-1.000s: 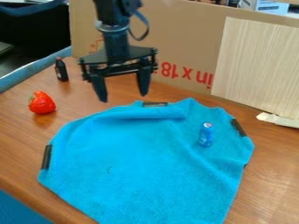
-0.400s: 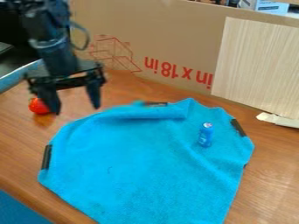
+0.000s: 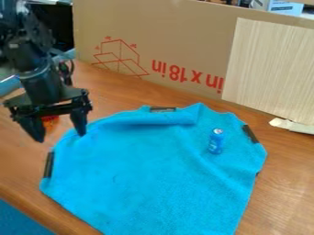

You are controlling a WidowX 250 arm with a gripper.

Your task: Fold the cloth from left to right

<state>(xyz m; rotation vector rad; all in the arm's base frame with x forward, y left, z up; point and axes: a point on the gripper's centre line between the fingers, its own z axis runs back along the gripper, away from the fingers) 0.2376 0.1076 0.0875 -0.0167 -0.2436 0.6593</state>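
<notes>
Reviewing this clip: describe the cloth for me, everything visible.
The cloth is bright blue and looks like soft, towel-like fabric. It lies spread on the wooden table, unfolded apart from a raised ridge along its far edge and some wrinkles at right. Dark strips sit at its left, far and right edges. A small blue can rests on its right part. Its near end runs out of view.

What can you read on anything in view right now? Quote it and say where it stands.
"in x 18 in": red, upside down, on the cardboard; the wooden panel may hide more.
Small red marks around its line drawing: too small.
Can on the cloth: unreadable.
Pale box, top right: too small.
</notes>
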